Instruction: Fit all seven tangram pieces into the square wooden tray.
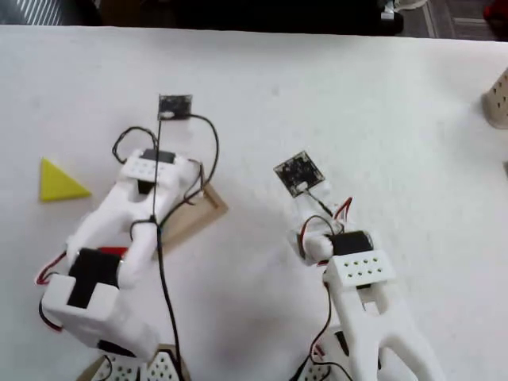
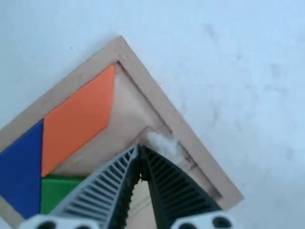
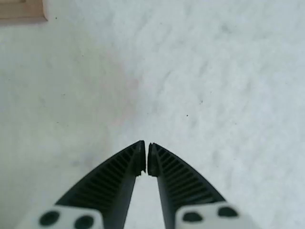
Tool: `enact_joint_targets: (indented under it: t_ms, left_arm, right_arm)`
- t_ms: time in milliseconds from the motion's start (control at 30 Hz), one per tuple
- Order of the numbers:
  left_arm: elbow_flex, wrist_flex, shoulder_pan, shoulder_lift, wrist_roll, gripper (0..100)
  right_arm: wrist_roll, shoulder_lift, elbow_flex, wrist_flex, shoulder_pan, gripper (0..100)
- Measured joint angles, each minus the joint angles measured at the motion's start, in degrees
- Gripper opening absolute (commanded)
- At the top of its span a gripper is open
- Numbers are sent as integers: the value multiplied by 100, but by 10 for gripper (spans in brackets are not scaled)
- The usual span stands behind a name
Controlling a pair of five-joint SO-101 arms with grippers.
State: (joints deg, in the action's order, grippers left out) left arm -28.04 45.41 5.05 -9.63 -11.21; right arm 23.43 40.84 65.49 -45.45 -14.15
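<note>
The square wooden tray (image 2: 157,102) lies under my left arm, one corner (image 1: 208,208) sticking out beside it. Inside it sit an orange parallelogram (image 2: 78,119), a blue piece (image 2: 19,167) and a green piece (image 2: 57,191); bare wood shows beside the orange one. My left gripper (image 2: 139,153) is shut, empty, its tips over that bare wood. A yellow triangle (image 1: 59,181) lies on the table left of the tray. A red piece (image 1: 113,252) peeks out by the left arm. My right gripper (image 3: 146,155) is shut and empty over the white table, right of the tray's corner (image 3: 21,9).
A small white patch (image 2: 164,143) lies on the tray floor near the left fingertips. A beige perforated object (image 1: 497,99) stands at the right edge. Cables (image 1: 163,262) hang along the left arm. The table's far edge (image 1: 254,32) runs along the top.
</note>
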Motion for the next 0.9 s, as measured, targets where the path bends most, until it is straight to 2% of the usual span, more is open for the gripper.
enact_joint_targets:
  t_ms: [300, 500, 700, 900]
  left_arm:
    - [-782, 457, 387, 870, 1714, 25]
    - [-1424, 229, 422, 1635, 2593, 27]
    - [-1767, 185, 396, 2031, 2831, 27]
    - [-2233, 589, 334, 2602, 2831, 27]
  right_arm:
    - [0, 0, 0, 0, 0, 18]
    - [0, 0, 0, 0, 0, 18]
    - [0, 0, 0, 0, 0, 18]
    - [0, 0, 0, 0, 0, 18]
